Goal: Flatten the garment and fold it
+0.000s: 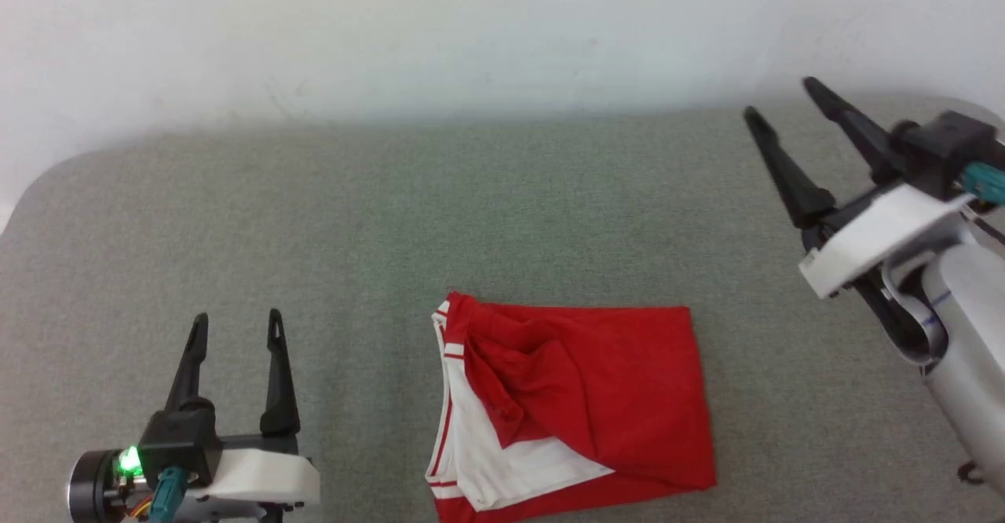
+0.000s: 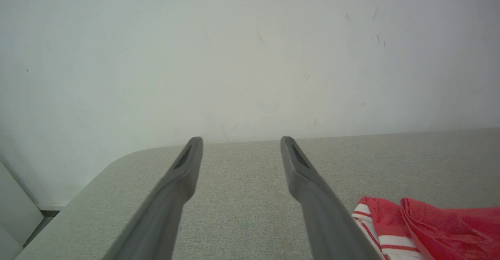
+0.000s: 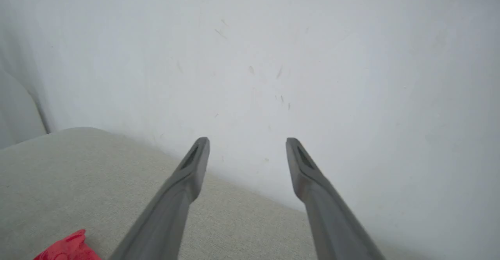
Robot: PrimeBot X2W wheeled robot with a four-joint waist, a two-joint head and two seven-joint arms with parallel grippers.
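The garment (image 1: 581, 397) is lying folded into a rumpled red rectangle on the grey padded surface (image 1: 314, 209), with a white sleeve and striped trim showing along its left edge. The left gripper (image 1: 237, 317) is sitting well to the garment's left, fingers spread and empty. The right gripper (image 1: 783, 99) is hanging beyond the garment's right side, tilted toward the wall (image 1: 502, 28), fingers parted and touching nothing.

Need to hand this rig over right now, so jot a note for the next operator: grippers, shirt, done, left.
Left gripper: open, empty, left of the red jersey, apart.
Right gripper: open, empty, raised at far right, clear of it.
The red jersey lies folded into a rough rectangle on the grey padded surface, white sleeve showing on its left.
Done: folding, apparently.
Left: perhaps smoothing the bunched left part.
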